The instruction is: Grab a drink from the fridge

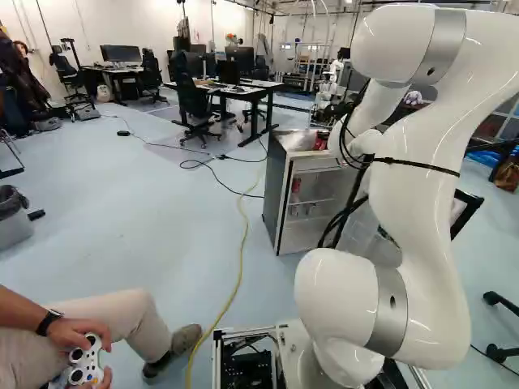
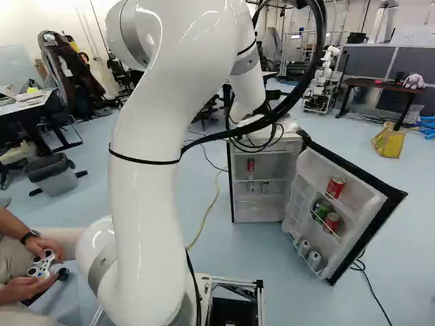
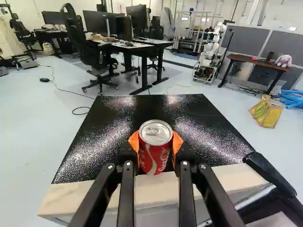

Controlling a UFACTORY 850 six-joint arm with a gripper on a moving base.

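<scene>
Drink can, red with a silver lid, is held in the jaws, orange pads against both sides. It is near the front edge of the fridge top; whether they touch cannot be told. Beside, the fridge door stands open, carrying other cans.

Arm upright at right of the left base view, folded over at upper right. Gripper engaged: fingers partly apart, orange pads bearing inward.
</scene>
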